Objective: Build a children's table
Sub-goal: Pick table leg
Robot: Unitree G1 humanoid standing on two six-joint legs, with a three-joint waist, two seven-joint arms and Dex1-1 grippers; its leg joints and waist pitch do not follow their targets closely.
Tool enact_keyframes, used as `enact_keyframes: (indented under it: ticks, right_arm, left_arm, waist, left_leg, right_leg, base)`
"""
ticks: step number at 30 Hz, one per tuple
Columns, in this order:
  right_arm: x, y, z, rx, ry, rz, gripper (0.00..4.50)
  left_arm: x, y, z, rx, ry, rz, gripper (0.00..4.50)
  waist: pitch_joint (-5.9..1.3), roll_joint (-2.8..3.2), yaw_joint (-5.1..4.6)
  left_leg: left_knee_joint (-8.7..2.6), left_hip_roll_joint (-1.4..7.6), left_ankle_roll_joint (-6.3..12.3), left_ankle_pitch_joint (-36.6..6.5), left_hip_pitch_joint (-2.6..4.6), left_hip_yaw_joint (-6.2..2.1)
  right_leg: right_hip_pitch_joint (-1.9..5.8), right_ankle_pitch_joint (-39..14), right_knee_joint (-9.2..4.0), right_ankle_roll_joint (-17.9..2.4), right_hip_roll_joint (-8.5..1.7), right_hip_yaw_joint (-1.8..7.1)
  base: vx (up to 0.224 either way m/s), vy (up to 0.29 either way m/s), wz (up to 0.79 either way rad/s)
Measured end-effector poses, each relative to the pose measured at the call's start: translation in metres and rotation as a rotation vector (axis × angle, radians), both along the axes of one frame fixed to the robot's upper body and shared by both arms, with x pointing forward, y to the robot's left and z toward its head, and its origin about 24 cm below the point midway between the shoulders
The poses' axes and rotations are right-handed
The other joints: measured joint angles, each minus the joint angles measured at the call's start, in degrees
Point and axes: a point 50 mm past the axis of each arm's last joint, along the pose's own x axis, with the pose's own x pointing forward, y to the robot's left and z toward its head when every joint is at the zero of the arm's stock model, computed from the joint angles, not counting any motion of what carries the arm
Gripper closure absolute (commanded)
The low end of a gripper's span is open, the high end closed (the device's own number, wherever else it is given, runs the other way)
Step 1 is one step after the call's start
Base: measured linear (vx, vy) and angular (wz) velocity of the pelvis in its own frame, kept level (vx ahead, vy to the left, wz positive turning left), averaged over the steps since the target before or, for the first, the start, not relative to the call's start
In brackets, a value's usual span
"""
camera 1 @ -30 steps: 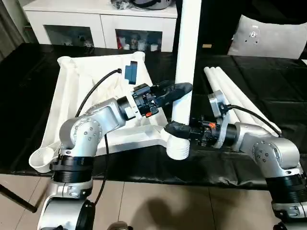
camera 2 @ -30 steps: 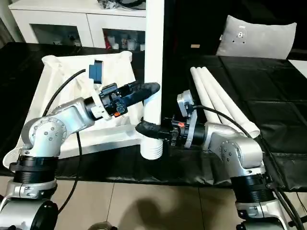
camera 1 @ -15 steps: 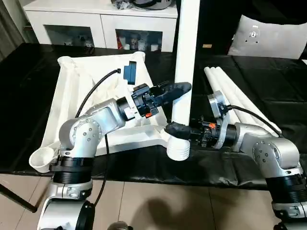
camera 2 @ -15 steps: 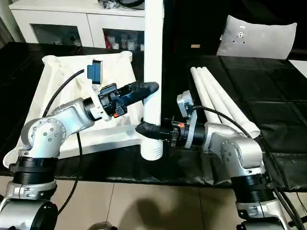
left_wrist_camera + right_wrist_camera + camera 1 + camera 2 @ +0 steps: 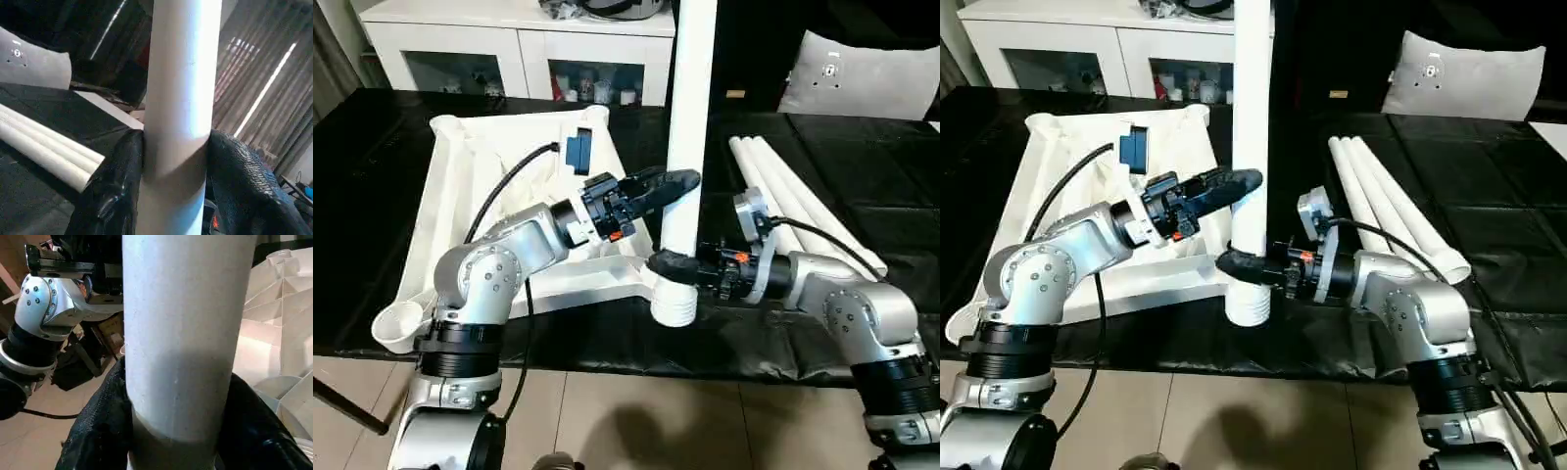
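Note:
The children's table top lies upside down at the left, ribbed side up. One white leg stands upright in its near right corner socket. My left gripper is shut on this leg at mid height, and its black fingers press on both sides of the tube. My right gripper is shut on the same leg just above the socket. Three more legs lie side by side on the right.
The work lies on a black-covered table. An open corner socket hangs over its near left edge. A grey cushion sits at the far right and a white cabinet stands behind.
My left gripper's fingers have closed in on the upright leg. The leg and the right gripper have stayed in place, apart from a slight lean to the left.

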Motion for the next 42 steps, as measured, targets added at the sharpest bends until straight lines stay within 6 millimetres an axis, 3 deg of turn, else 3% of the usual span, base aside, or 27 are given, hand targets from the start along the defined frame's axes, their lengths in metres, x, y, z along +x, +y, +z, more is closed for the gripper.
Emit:
enact_keyframes:
  ticks: [11, 13, 19, 24, 26, 30, 32, 42]
  right_arm:
    - [0.003, 0.001, -0.006, -0.019, 0.013, -0.02, 2.63]
    - [0.005, 0.001, -0.008, -0.027, 0.02, -0.032, 2.63]
    - [0.007, 0.0, -0.013, -0.079, 0.028, -0.069, 2.64]
    - [0.007, 0.0, -0.014, -0.085, 0.031, -0.077, 2.64]
    - [0.007, 0.0, -0.015, -0.089, 0.03, -0.078, 2.64]
    - [0.007, 0.0, -0.015, -0.09, 0.031, -0.079, 2.64]
    - [0.007, 0.0, -0.015, -0.09, 0.031, -0.079, 2.64]
    - [0.008, 0.0, -0.015, -0.09, 0.028, -0.08, 2.64]
  left_arm:
    - [0.003, -0.001, -0.005, 0.026, 0.022, 0.038, 2.71]
    - [0.005, -0.003, -0.007, 0.027, 0.041, 0.052, 2.15]
    - [0.008, -0.002, -0.01, 0.046, 0.052, 0.096, 1.58]
    - [0.01, -0.002, -0.012, 0.058, 0.05, 0.116, 1.62]
    - [0.01, -0.003, -0.012, 0.053, 0.06, 0.119, 1.97]
    - [0.01, -0.004, -0.012, 0.046, 0.059, 0.109, 2.07]
    - [0.009, -0.004, -0.012, 0.044, 0.056, 0.104, 2.39]
    - [0.009, -0.004, -0.012, 0.043, 0.048, 0.103, 2.71]
  waist:
    - [0.0, -0.02, 0.0]
    - [0.0, -0.03, 0.03]
    - [0.0, -0.02, -0.01]
    - [0.0, -0.02, 0.0]
    - [0.0, -0.02, 0.0]
    - [0.0, -0.02, 0.0]
    - [0.0, -0.02, 0.0]
    - [0.0, -0.02, 0.0]
  left_leg:
    - [0.0, 0.0, 0.0, 0.0, 0.0, 0.0]
    - [0.0, 0.0, 0.01, 0.0, -0.01, 0.0]
    - [0.0, 0.0, 0.0, 0.01, -0.01, 0.0]
    - [0.0, 0.0, 0.0, 0.01, -0.01, 0.0]
    - [0.0, 0.0, 0.0, 0.01, -0.01, 0.0]
    - [0.0, 0.0, 0.0, 0.01, -0.01, 0.0]
    - [0.0, 0.0, 0.0, 0.01, -0.01, 0.0]
    - [0.0, 0.0, 0.01, 0.01, -0.01, 0.0]
  right_leg:
    - [0.0, 0.0, 0.0, 0.0, 0.0, 0.0]
    - [0.0, 0.0, 0.0, 0.0, 0.0, 0.0]
    - [0.0, 0.0, 0.0, 0.0, 0.0, 0.0]
    - [-0.01, 0.0, 0.0, 0.0, 0.0, 0.0]
    - [-0.01, 0.0, 0.0, 0.0, 0.0, 0.0]
    - [-0.01, 0.0, 0.0, 0.0, 0.0, 0.0]
    - [-0.01, 0.0, 0.0, 0.0, 0.0, 0.0]
    - [-0.01, 0.01, 0.0, -0.01, 0.0, 0.0]
  base:
    - [0.0, 0.0, 0.0]
    - [0.0, 0.0, 0.0]
    - [0.0, 0.0, 0.0]
    - [0.0, 0.0, 0.0]
    - [0.0, 0.0, 0.0]
    - [0.0, 0.0, 0.0]
    - [0.0, 0.0, 0.0]
    - [0.0, 0.0, 0.0]
